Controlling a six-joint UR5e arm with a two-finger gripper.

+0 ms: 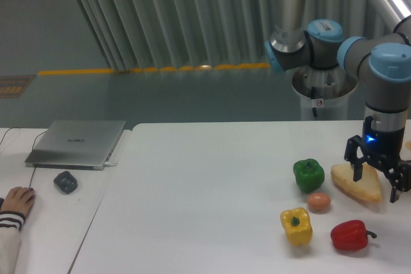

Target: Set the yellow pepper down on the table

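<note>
Yellow pepper [296, 225]: resting on the table [205, 190], stem up, near the front edge.
Neighbours: egg [318, 201] just beside it; red pepper [350, 235] to its right; green pepper [308, 174] behind.
Gripper [376, 181]: fingers apart, empty, over the bread slice [355, 184], well apart from the yellow pepper.

Silver-grey arm [294, 11] tubes, light-blue joint caps, black jaws (small blue light glowing above them).
</note>
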